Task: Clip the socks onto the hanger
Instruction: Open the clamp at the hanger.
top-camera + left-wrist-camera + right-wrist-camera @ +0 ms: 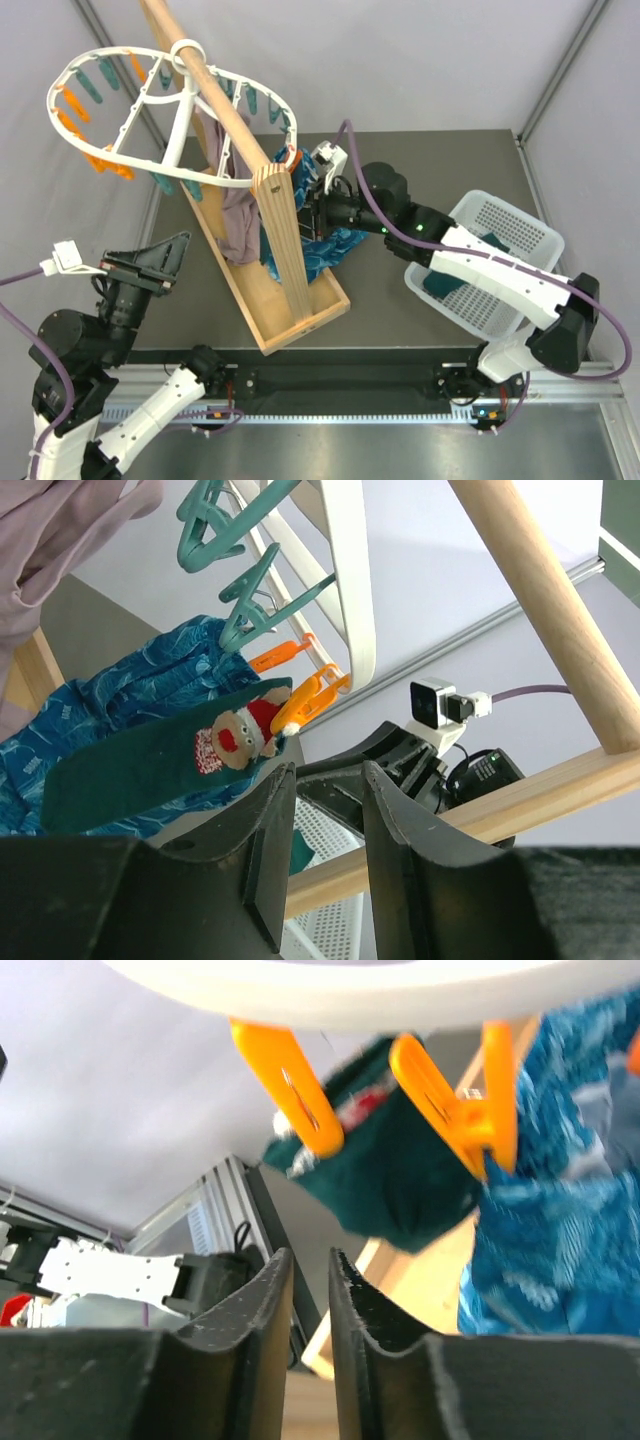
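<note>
Left wrist view: a soft, dark teal sock (130, 780) with a red-and-tan face patch hangs from a glossy orange peg (305, 700) on the smooth white plastic hanger (350, 580), in front of a mottled blue cloth (120, 690). The left hand (330, 775) sits below it, its matte black fingers a little apart and empty. The right hand (310, 1255), just under the hanger's curved rim, shows only a narrow slit between its fingers, with nothing in it. A second sock (438, 284) lies in a white mesh basket (510, 215) on the dark grey counter (450, 165).
</note>
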Robot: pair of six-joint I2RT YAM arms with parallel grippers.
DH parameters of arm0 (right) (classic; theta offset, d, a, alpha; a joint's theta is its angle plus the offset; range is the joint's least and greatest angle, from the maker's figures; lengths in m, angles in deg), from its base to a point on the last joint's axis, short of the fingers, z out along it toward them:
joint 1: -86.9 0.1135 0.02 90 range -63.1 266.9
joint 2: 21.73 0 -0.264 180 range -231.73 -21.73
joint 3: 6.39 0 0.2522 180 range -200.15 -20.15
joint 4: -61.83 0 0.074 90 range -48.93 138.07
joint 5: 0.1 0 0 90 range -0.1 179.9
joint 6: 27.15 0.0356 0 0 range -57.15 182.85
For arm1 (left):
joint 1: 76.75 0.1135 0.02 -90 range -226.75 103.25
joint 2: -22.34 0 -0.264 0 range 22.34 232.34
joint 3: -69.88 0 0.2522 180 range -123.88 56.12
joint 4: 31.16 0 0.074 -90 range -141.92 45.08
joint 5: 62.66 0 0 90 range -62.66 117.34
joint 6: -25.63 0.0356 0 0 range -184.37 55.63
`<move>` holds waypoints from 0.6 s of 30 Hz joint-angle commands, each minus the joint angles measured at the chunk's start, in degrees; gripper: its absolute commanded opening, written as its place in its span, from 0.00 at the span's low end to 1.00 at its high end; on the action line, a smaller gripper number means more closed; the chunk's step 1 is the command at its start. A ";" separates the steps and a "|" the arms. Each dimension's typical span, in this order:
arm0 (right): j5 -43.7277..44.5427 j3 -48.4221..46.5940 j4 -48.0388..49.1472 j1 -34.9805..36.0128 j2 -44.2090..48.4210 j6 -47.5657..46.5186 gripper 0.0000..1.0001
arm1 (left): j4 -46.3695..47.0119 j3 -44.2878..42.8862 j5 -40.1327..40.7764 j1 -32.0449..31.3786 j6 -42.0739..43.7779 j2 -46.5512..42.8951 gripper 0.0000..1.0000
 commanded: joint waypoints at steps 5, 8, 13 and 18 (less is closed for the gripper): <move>-2.58 -5.34 10.60 0.96 -4.46 2.99 0.13 | -1.87 -1.24 1.23 -0.09 1.32 0.55 0.38; -2.50 -3.50 12.44 1.84 -4.03 3.00 0.15 | -3.44 -3.43 2.54 -0.09 11.41 3.53 0.49; -1.62 -1.91 11.48 1.93 -2.27 2.47 0.17 | -8.56 -12.92 -2.26 -0.09 19.07 14.51 0.51; 2.68 -1.29 9.02 1.84 0.72 0.80 0.17 | -4.25 -14.16 -7.12 -0.09 18.99 19.53 0.48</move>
